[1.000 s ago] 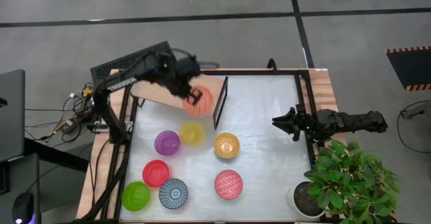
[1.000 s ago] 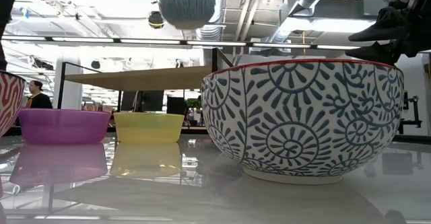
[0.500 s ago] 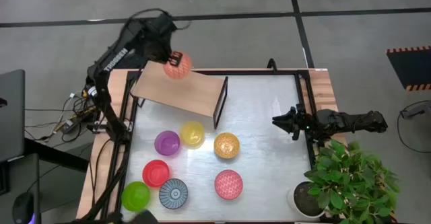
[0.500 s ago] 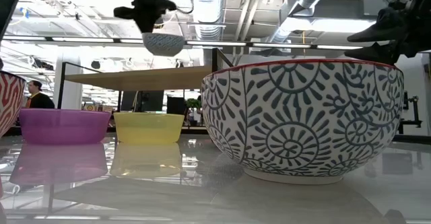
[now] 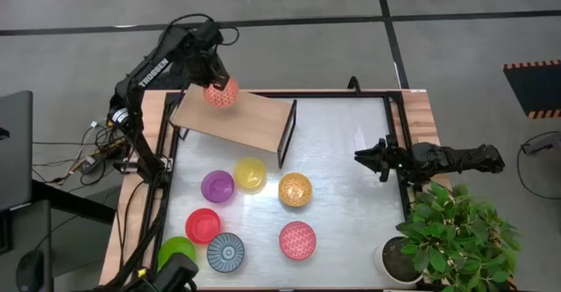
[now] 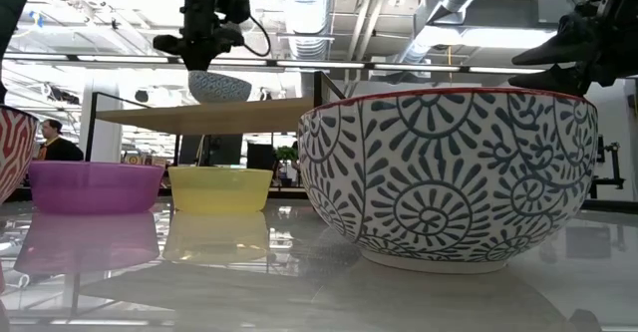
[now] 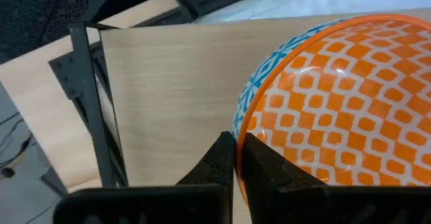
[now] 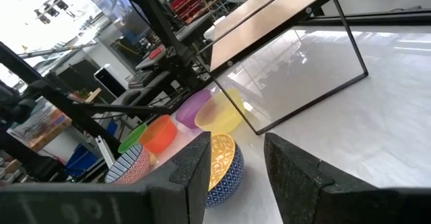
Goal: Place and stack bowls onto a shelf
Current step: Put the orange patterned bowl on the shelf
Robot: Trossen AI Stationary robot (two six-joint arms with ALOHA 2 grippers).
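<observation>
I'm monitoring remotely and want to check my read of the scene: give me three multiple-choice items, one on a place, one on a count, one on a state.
1. Where is the orange patterned bowl?
A. on the tabletop by the plant
B. at the shelf's far left end
C. stacked in the yellow bowl

2. How many bowls sit on the tabletop?
A. five
B. seven
C. nine

3. The left hand is:
A. shut on the bowl's rim
B. open above the bowl
C. out of view

Answers:
1 B, high view shows it there.
2 B, seven counted below the shelf.
3 A, fingers pinch the rim.
</observation>
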